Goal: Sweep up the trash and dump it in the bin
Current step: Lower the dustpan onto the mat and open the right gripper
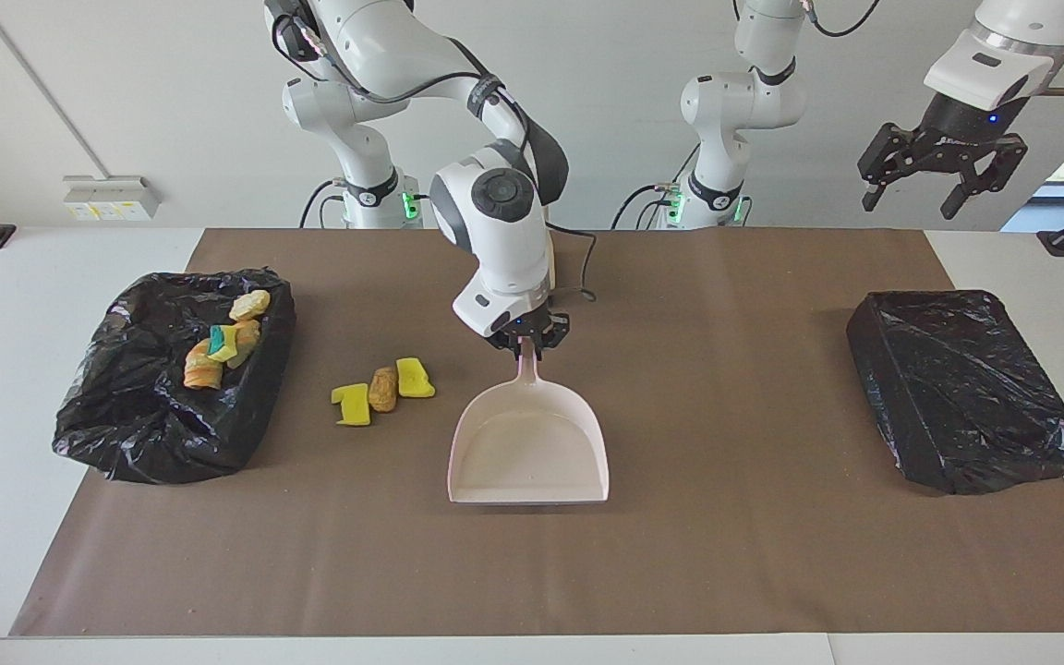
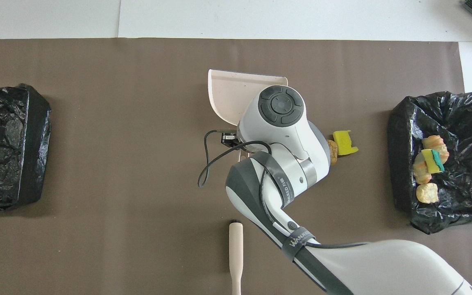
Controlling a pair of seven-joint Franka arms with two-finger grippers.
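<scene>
Gripping the dustpan [image 1: 529,451] handle, the right gripper [image 1: 526,343] was lowering it near loose trash [image 1: 382,389]; the left gripper [image 1: 940,175] waited, released.

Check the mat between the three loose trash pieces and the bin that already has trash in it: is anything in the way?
Nothing visible. The loose trash pieces lie on bare mat beside the open bin. The dustpan, held by the right gripper, is on their other flank, toward the table's middle. The left gripper waits open, raised above the covered bin.

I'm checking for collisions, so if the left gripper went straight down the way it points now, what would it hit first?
Probably the black-bagged bin: the open left gripper hangs pointing down, seemingly above it.
</scene>
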